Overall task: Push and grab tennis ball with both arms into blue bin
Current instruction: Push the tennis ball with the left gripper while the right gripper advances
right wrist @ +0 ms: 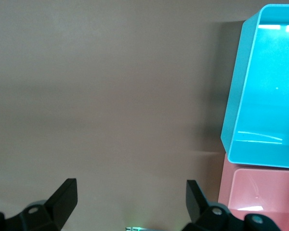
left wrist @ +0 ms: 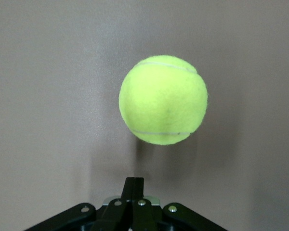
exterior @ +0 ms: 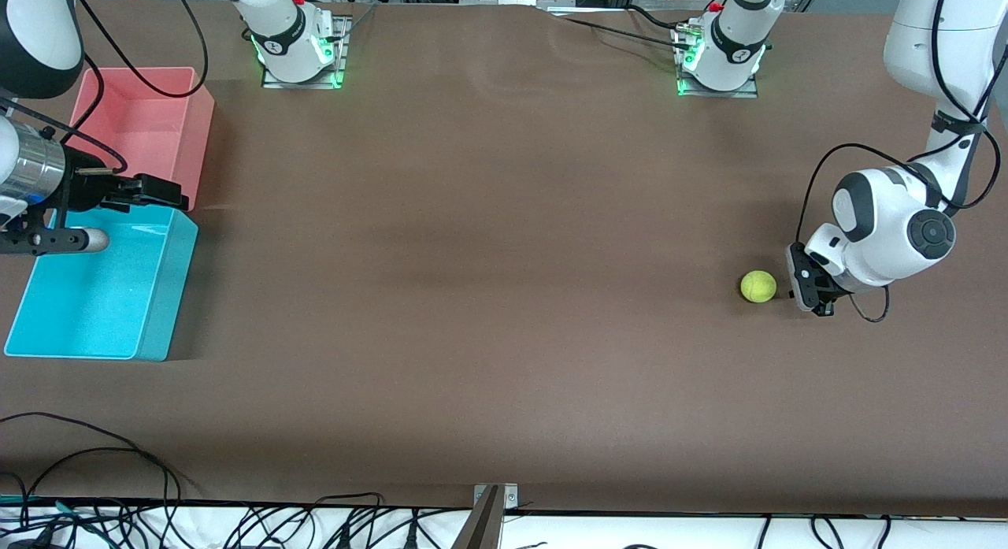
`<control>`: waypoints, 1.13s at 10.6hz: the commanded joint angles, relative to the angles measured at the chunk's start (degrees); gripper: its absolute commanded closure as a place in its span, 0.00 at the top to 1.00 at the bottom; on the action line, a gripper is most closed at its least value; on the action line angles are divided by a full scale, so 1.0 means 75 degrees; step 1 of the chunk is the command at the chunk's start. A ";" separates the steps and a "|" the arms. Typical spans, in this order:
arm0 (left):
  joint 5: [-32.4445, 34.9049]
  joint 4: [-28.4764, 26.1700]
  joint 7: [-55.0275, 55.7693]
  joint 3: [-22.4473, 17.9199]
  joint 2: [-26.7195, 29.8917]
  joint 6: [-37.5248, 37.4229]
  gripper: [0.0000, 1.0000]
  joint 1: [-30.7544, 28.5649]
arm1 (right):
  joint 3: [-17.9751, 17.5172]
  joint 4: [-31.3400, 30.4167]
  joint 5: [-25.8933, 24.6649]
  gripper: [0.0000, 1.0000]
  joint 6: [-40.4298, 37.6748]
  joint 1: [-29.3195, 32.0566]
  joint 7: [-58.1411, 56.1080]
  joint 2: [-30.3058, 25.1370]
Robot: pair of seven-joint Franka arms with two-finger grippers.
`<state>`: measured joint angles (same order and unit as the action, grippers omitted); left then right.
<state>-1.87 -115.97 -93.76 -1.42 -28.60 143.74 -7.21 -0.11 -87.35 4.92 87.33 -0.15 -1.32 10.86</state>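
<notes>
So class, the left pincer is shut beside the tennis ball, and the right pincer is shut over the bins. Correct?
Not quite. The right pincer is open, as the right wrist view shows. The left pincer is indeed shut beside the tennis ball.

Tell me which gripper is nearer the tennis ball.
Left. The left gripper, jaws shut, sits right beside the tennis ball; the right gripper waits open over the blue bin.

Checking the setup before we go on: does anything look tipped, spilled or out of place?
Nothing stands out. The tennis ball sits on the table beside the shut left gripper; the blue bin and pink bin stand upright, side by side, under the open right gripper.
</notes>
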 commanded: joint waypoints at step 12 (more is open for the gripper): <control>-0.1145 0.0158 0.2997 0.0060 -0.0535 0.0381 0.00 0.1900 | -0.0021 0.0045 0.0398 1.00 -0.0300 -0.0343 -0.2847 0.0309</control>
<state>-9.58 -116.60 -75.46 -0.60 -30.97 145.95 4.91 -0.42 -87.35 5.40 85.50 -3.07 -19.76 12.27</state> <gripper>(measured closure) 0.991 0.000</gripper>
